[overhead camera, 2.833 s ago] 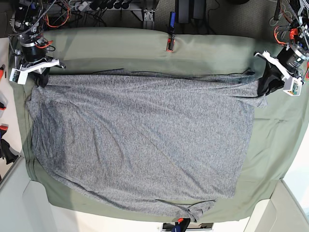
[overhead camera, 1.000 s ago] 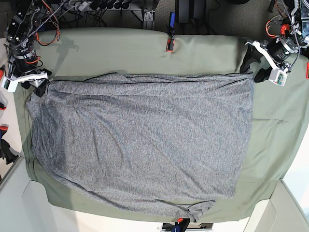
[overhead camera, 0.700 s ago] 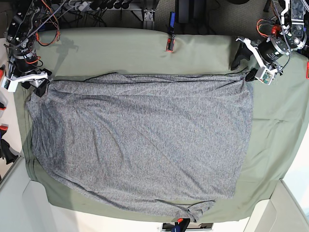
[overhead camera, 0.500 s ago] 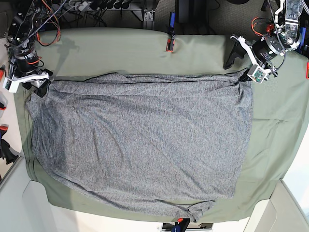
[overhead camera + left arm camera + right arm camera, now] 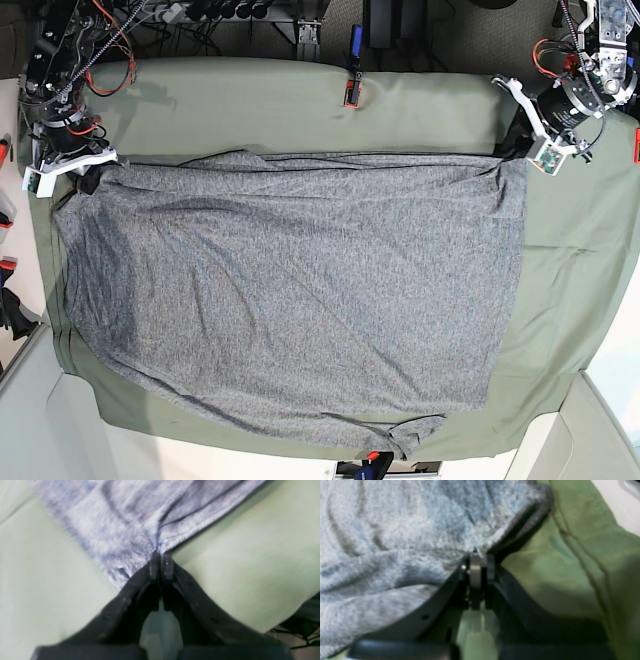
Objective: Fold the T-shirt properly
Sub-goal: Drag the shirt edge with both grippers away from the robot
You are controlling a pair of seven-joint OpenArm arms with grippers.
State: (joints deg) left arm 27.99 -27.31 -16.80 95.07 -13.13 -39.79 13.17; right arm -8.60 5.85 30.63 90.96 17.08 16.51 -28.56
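Black fingers (image 5: 160,566) pressed together on the left gripper (image 5: 160,557), and right at their tips a corner of the T-shirt (image 5: 125,525) is pinched, the grey knit puckering into creases that run out from the bite. Same story at the right gripper (image 5: 477,555): jaws closed tight, a tuck of speckled fabric caught at the tips, the hem folding over into a dark shadow just beside them.

Pull back to the base view and both grips sit at the far corners of the shirt. The left gripper (image 5: 525,150) is on this view's right, its white-and-black body angled down onto the top right corner of the garment. The right gripper (image 5: 85,172) is on this view's left, holding the top left corner near the edge of the table.

Between them the T-shirt (image 5: 290,290) lies spread wide across the olive-green cloth (image 5: 300,105), its far edge running almost straight from one gripper to the other with a slight ripple. Soft wrinkles cross the middle, and a small bunched fold sits at the near edge. Green cloth shows on every side of the shirt. Beyond it, a red-and-black clamp (image 5: 351,90) bites the cloth's far edge, with cables behind
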